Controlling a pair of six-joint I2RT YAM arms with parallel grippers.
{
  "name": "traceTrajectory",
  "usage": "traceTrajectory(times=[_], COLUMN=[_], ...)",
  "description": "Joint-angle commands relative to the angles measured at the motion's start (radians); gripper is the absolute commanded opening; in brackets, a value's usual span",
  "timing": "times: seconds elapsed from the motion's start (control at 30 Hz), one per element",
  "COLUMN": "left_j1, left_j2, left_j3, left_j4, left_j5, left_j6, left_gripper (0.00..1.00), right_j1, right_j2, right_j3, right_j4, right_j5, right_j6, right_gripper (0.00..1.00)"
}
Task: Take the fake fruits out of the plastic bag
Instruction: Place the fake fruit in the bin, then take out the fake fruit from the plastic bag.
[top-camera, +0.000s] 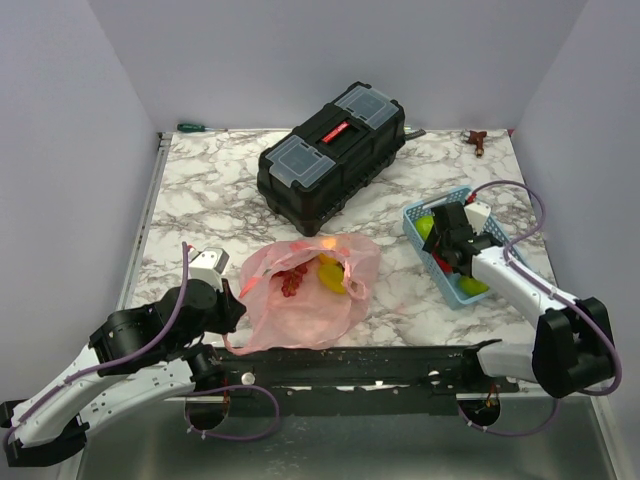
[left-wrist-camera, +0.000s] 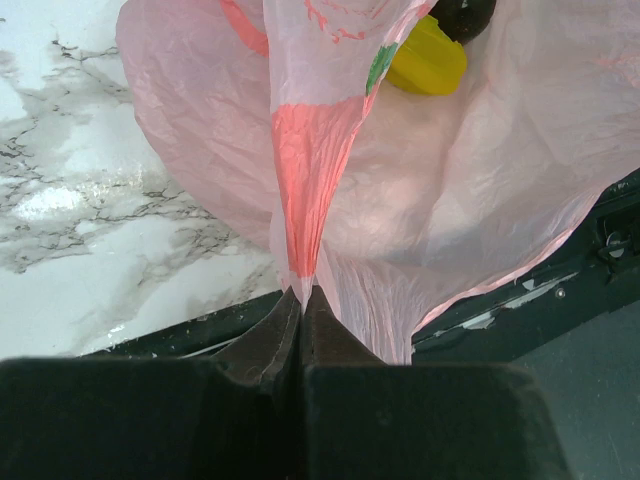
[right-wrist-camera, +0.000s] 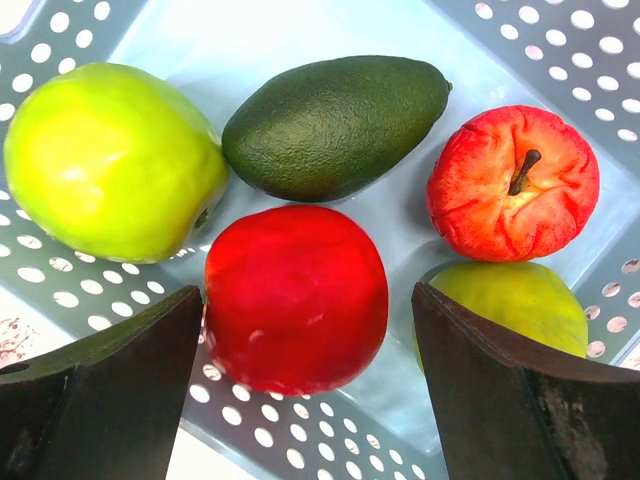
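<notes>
The left gripper (left-wrist-camera: 302, 305) sits at the near left of the marble table (top-camera: 200, 200). Its jaws are pressed tight together on a gathered fold of the pink plastic bag (top-camera: 305, 300), pinching the film at the bag's near left edge. From that pinch the bag spreads right and far across the table's middle, crumpled and half flat, with its near edge against the dark rail at the table front. In the bag's open mouth 2 shapes show: a dark grape bunch (top-camera: 292, 283) and, just right of it, a yellow fruit (top-camera: 330, 272) lying at the far side of the bag. In the left wrist view the yellow fruit peeks out past a drooping flap of the bag.

Far of the bag stands the black toolbox (top-camera: 335, 150), lid shut, set at a slant. A green screwdriver (top-camera: 195, 127) lies at the far left edge.

To the right, the light blue basket (top-camera: 415, 215) rests on the table, well apart from the bag. The right gripper (right-wrist-camera: 308, 300) hangs over it, jaws spread wide and gripping nothing. Its 2 fingers flank a red fruit (right-wrist-camera: 295, 300); whether they touch it I cannot tell. Also in the basket are a yellow-green apple (right-wrist-camera: 110, 160), a dark avocado (right-wrist-camera: 335, 125), a red apple (right-wrist-camera: 512, 180) with a stem, and a greenish fruit (right-wrist-camera: 515, 305).
</notes>
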Motion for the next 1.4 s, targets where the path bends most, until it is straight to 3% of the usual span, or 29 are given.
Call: traceTrajectory(times=[0.0,0.3,0.5,0.67,0.87,0.97,1.13,1.23,1.37], left_j1=[-0.002,-0.002,-0.002,-0.002,-0.002,-0.002,-0.002,-0.002,-0.002], left_j2=[-0.01,-0.01,0.0,0.002,0.004,0.013,0.009,0.0,-0.001], left_j3=[-0.01,-0.01,-0.01,-0.01,-0.01,-0.008,-0.008,-0.01,-0.01], left_j4=[0.011,0.011,0.008,0.008,0.01,0.008,0.007,0.008,0.009], left_j5=[0.0,0.001,-0.002,-0.001,0.0,0.0,-0.001,-0.004,-0.003], left_j6=[0.011,0.011,0.009,0.01,0.011,0.011,0.009,0.008,0.008], left_gripper=[0.0,0.0,0.0,0.0,0.0,0.0,0.0,0.0,0.0], right_j1=[-0.001,-0.002,-0.001,0.035,0.234,0.409,0.692,0.841,0.996], right_j2=[-0.051,-0.283,-0.438,-0.451,-0.426,-0.359,-0.285,-0.225,-0.089], right_j3=[-0.012,-0.004,0.004,-0.063,0.008,0.085,0.204,0.258,0.38], right_j4=[0.001,-0.036,0.025,0.223,0.352,0.385,0.438,0.504,0.465], right_j5=[-0.032,-0.171,-0.484,-0.752,-0.739,-0.677,-0.481,-0.409,-0.349], right_j6=[-0.016,-0.073,-0.012,0.112,0.193,0.201,0.149,0.093,-0.004], right_gripper=[0.89,0.9,0.9,0.9,0.9,0.9,0.9,0.9,0.9])
